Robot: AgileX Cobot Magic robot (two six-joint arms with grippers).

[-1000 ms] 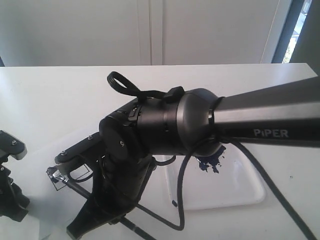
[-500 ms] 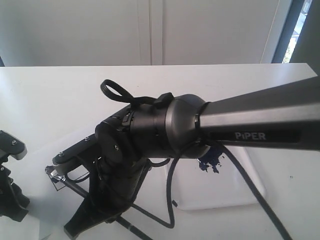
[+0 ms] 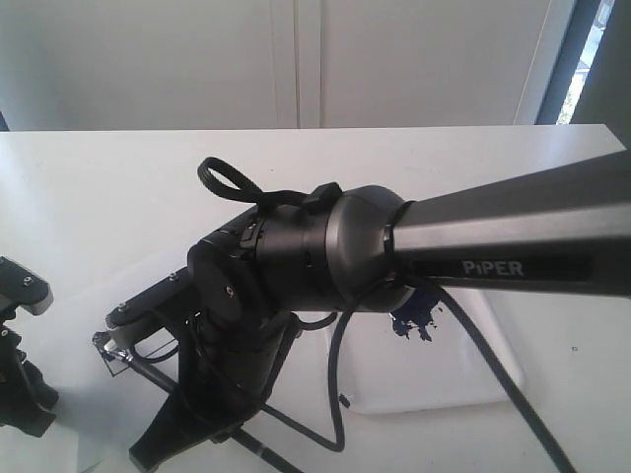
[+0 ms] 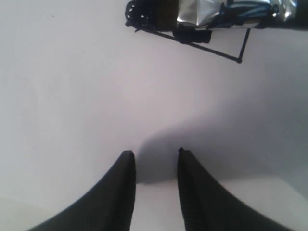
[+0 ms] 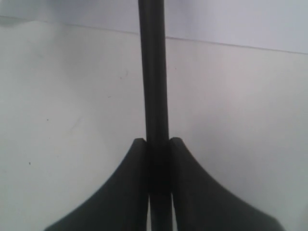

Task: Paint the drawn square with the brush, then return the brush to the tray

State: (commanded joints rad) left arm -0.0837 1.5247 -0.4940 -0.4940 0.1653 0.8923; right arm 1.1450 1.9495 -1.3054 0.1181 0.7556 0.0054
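White table (image 3: 89, 187), pale wall (image 3: 148, 59) behind (window (image 3: 590, 49) at right); my right gripper (image 5: 157, 142) pinches the brush (image 5: 154, 72), left gripper (image 4: 155, 153) spread.

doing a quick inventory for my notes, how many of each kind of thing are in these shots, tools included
brush: 1
tray: 1
drawn square: 1
tools: 2 (left tool, right tool)
total: 5
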